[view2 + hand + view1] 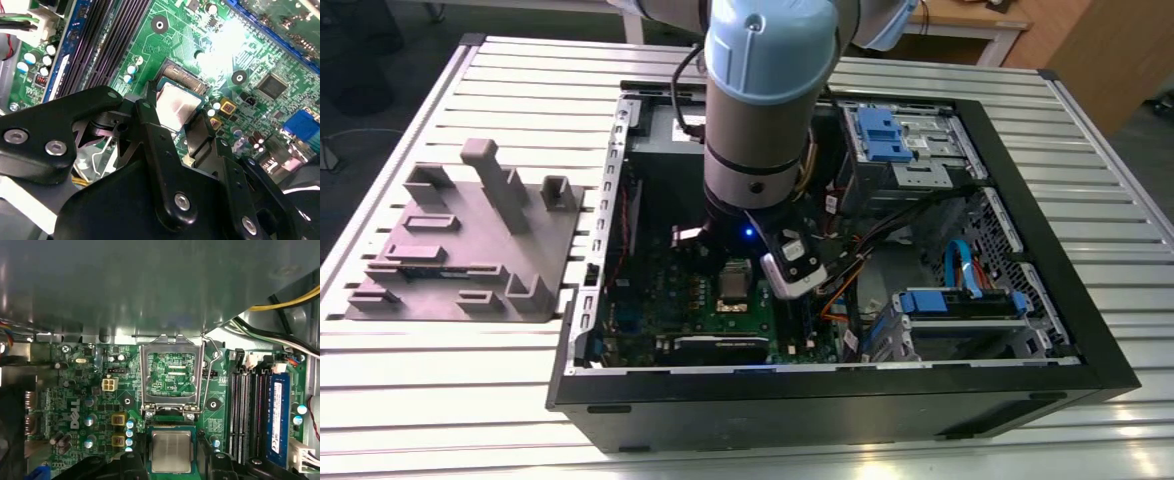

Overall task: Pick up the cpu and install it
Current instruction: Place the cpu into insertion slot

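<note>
The cpu, a small square chip with a silvery top and a pale green rim, sits between my gripper's two black fingers. In the second wrist view the cpu hangs close over the socket, whose striped contact field shows just beyond the chip's edge. My gripper is shut on the chip's two opposite sides. The shiny socket frame stands flipped up, and the green board shows through its window. In the exterior view my arm reaches down into the open computer case over the green motherboard.
Dark memory slots and a blue-labelled module run beside the socket. Yellow and black cables hang near a grey metal wall. Blue-tabbed drive cages fill the case's far side. A grey fixture stands on the slatted table.
</note>
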### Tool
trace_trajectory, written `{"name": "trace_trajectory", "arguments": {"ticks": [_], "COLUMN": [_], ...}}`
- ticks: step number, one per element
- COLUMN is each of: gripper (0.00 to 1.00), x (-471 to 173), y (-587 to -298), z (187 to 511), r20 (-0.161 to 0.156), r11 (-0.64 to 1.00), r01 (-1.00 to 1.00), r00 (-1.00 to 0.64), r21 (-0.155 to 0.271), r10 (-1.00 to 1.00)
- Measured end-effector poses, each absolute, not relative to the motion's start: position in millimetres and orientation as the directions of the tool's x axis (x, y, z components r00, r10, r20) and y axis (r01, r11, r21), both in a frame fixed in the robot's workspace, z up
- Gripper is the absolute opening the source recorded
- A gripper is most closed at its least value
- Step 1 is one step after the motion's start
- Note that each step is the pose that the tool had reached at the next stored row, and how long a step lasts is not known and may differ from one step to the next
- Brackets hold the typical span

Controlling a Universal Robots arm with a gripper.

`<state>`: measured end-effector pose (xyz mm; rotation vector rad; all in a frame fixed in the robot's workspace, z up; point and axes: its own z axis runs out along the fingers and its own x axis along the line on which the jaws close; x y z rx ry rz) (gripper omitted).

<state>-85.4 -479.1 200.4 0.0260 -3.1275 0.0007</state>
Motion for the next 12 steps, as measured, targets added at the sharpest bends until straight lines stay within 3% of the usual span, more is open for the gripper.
{"name": "trace_trajectory", "arguments": {"ticks": [12], "gripper": [0.47], "x": [-85.4], "y": [-480.0], "z": [194.7], "r20": [0.014], "r11": [1.000], "r01": [-0.011], "r00": [-1.000], "r21": [0.000], "r10": [-0.011]}}
